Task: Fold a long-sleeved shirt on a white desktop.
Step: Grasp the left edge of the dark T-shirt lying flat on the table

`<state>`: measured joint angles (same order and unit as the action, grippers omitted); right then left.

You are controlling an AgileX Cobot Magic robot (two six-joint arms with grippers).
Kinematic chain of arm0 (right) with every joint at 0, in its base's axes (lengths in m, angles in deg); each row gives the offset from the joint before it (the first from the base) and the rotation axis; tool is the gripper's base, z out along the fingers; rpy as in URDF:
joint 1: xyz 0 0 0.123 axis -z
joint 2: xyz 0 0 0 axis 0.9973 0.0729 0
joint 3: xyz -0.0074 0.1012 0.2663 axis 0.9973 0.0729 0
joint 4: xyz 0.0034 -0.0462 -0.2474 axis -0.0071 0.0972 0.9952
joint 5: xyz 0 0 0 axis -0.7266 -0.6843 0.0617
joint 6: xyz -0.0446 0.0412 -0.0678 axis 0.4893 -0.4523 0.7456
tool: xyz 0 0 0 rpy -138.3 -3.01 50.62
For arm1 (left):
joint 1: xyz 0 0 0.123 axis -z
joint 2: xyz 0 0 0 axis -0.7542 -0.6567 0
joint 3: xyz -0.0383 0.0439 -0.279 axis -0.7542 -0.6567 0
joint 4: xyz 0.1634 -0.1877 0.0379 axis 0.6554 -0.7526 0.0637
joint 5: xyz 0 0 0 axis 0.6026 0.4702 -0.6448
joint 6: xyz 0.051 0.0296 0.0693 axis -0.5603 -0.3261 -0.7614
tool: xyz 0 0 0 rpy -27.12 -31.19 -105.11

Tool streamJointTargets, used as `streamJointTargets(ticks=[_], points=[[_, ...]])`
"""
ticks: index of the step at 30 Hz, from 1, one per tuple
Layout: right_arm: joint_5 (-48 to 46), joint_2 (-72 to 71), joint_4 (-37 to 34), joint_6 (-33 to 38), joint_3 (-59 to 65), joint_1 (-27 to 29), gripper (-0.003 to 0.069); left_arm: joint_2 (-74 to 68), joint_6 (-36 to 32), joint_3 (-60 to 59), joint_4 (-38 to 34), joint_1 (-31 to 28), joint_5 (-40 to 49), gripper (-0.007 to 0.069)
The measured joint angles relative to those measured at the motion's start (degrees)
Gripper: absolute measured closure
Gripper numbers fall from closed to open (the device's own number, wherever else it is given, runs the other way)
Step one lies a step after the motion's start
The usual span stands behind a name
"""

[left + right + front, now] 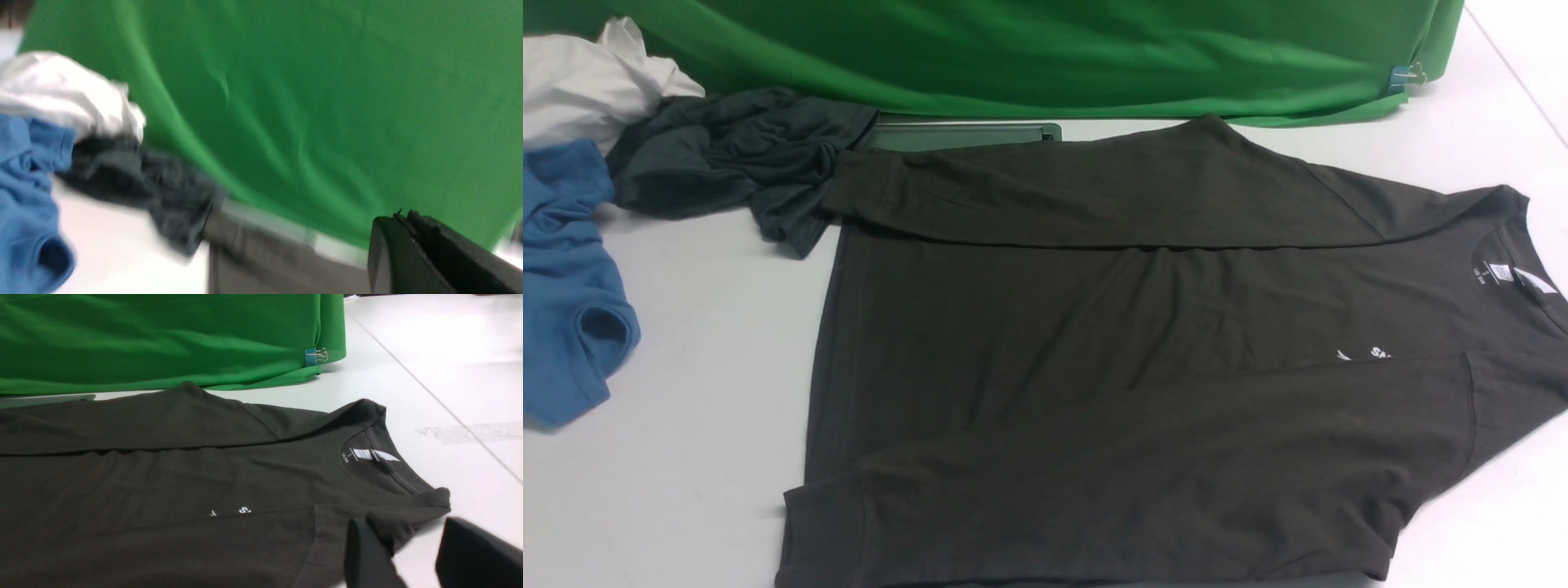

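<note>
The long-sleeved shirt [1094,327] lies flat on the white desktop [686,408], collar to the right, both sleeves folded lengthwise over the body. Its white neck label [1503,273] and half-covered chest print [1364,354] show. Neither gripper appears in the front view. In the right wrist view my right gripper [412,547] is open, well above the desktop, with the near shoulder corner showing just past one of its fingers [365,547]. The left wrist view is blurred; my left gripper [404,216] is shut and empty, above the shirt's hem end [265,261].
A slate-grey garment [727,155], a blue shirt [564,286] and a white cloth [580,82] are heaped at the back left. The green backdrop [1013,49] hangs along the far edge, held by a binder clip [1405,76]. The grey cable slot [956,135] sits behind the far sleeve.
</note>
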<state>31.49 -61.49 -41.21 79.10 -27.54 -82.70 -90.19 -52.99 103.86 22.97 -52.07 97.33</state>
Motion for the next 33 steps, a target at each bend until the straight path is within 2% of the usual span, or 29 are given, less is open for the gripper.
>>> streamJointTargets(ticks=[1,2,4,7,13,14,15,16,22,29,33], points=[[0.0,0.0,0.0,0.0,0.0,0.0,0.0419,-2.5,-4.8,3.6,-1.8,0.0,6.5,0.0604],[0.0,0.0,0.0,0.0,0.0,0.0,0.0419,-3.0,-6.0,4.1,-2.2,0.0,7.5,0.0604],[0.0,0.0,0.0,0.0,0.0,0.0,0.0419,-10.6,-18.0,10.7,-8.7,0.0,22.6,0.0604],[0.0,0.0,0.0,0.0,0.0,0.0,0.0419,-19.3,-28.1,14.6,-15.4,0.0,33.3,0.0604],[0.0,0.0,0.0,0.0,0.0,0.0,0.0419,-30.7,-36.7,15.8,-21.9,0.0,35.1,0.0604],[0.0,0.0,0.0,0.0,0.0,0.0,0.0419,-34.5,-41.5,15.8,-23.8,0.0,35.8,0.0604],[0.0,0.0,0.0,0.0,0.0,0.0,0.0419,-34.9,-42.0,15.8,-24.0,0.0,35.9,0.0604],[0.0,0.0,0.0,0.0,0.0,0.0,0.0419,-37.4,-45.3,15.8,-25.3,0.0,36.1,0.0604],[0.0,0.0,0.0,0.0,0.0,0.0,0.0419,-48.7,-53.8,16.2,-30.3,1.2,33.9,0.0604],[0.0,0.0,0.0,0.0,0.0,0.0,0.0419,-57.1,-55.8,19.3,-26.6,10.9,32.5,0.0604],[1.2,0.0,-0.1,0.0,0.0,0.0,0.0419,-59.6,-54.8,21.6,-23.3,12.6,33.9,0.0604]])
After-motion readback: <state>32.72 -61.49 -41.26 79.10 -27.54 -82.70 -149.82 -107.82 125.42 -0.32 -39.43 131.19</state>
